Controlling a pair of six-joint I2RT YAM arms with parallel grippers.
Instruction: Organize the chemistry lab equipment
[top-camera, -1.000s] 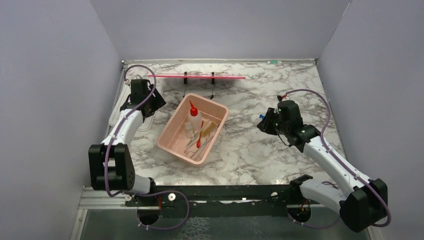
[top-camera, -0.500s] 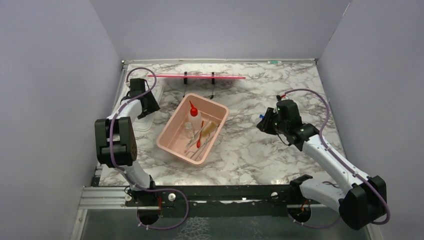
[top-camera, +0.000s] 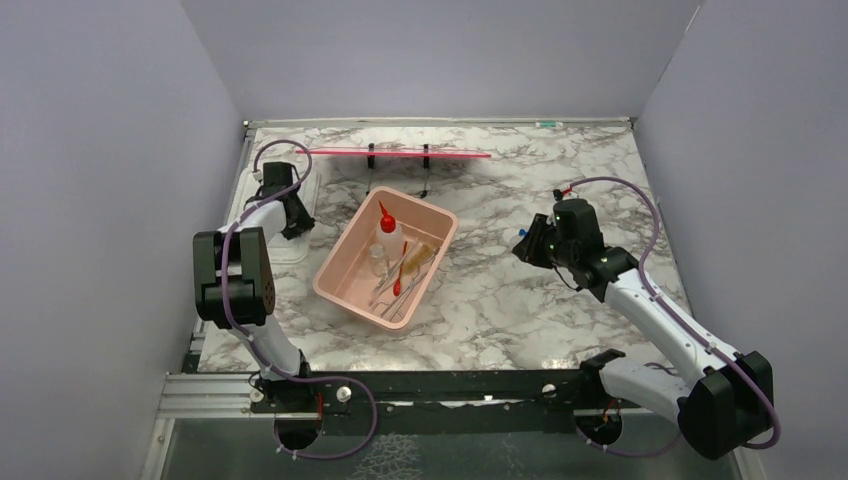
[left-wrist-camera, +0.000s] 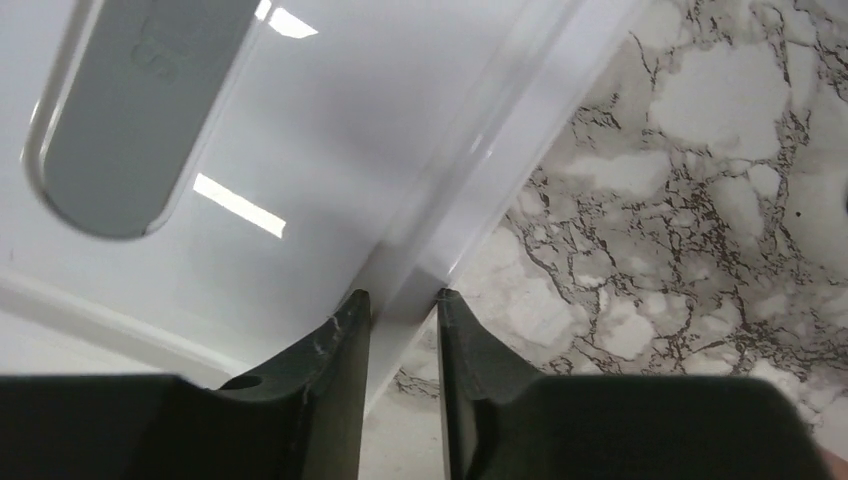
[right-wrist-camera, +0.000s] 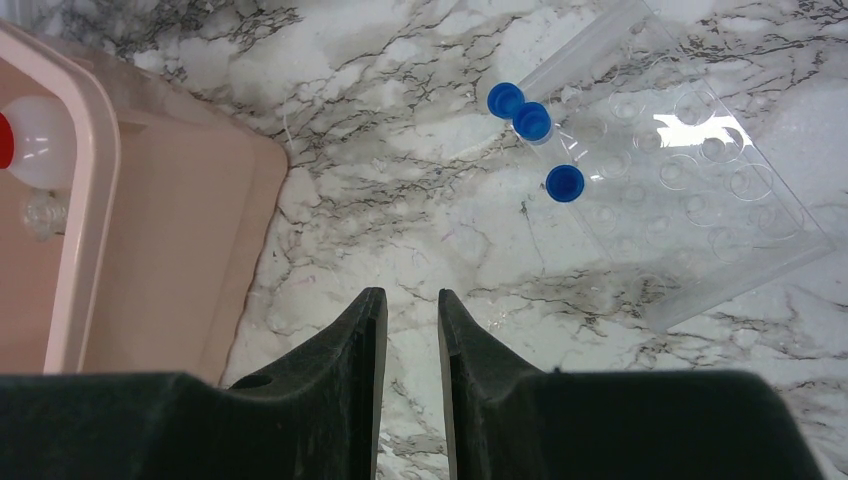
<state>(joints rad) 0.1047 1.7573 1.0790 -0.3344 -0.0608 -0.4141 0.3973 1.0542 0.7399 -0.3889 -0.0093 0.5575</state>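
The pink tub (top-camera: 331, 291) stands mid-table. In it are the clear squeeze bottle with the red nozzle (top-camera: 388, 232), a glass vial (top-camera: 377, 259), a red-handled tool (top-camera: 400, 270) and metal tongs (top-camera: 386, 296). Three blue-capped tubes (right-wrist-camera: 531, 121) stand in a clear rack (right-wrist-camera: 700, 215) on the marble, right of the tub (right-wrist-camera: 95, 200). My right gripper (right-wrist-camera: 412, 298) hovers above bare marble between tub and rack, part open and empty; it also shows in the top view (top-camera: 526, 244). My left gripper (left-wrist-camera: 403, 300) is part open around the rim of a white tray (left-wrist-camera: 300, 150) at the far left (top-camera: 292, 226).
A thin pink strip (top-camera: 400, 153) rests on two black stands at the back. The white tray (top-camera: 268, 250) lies along the table's left edge and has an oval cut-out (left-wrist-camera: 130, 110). Purple walls close in three sides.
The left arm has folded back, its elbow raised, and its gripper has settled lower onto the white tray's rim. The right arm has barely moved.
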